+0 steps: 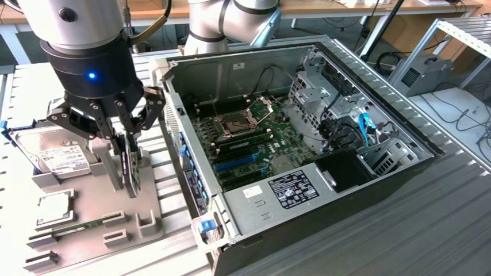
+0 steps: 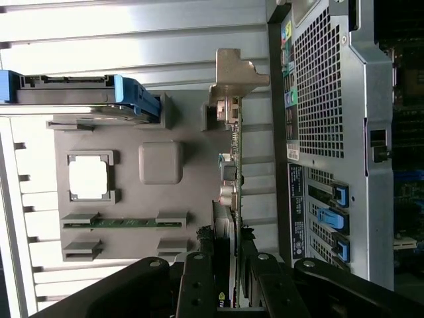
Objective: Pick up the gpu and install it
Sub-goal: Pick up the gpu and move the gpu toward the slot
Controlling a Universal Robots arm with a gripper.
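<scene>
Above the grey holder (image 1: pixel 94 214) on the tabletop hangs the gpu (image 1: pixel 132 172) on edge. The gripper (image 1: pixel 125 152) straddles it; the jaws clamp it.

A grey metal table (image 1: pixel 429 230) with long ridges holds two big things; a flat grey tray (image 1: pixel 92 201) sits at the exterior view's left; an open computer box (image 1: pixel 222 75) lies on its side just beside it, to the right; the tray has little slots; a silver hard drive (image 1: pixel 65 155) sits in one, a square chip (image 1: pixel 54 208) lies flat in another, a thin green memory stick (image 1: pixel 77 229) lies in a third; the gpu (image 1: pixel 130 167) hangs from the gripper near the box.
</scene>
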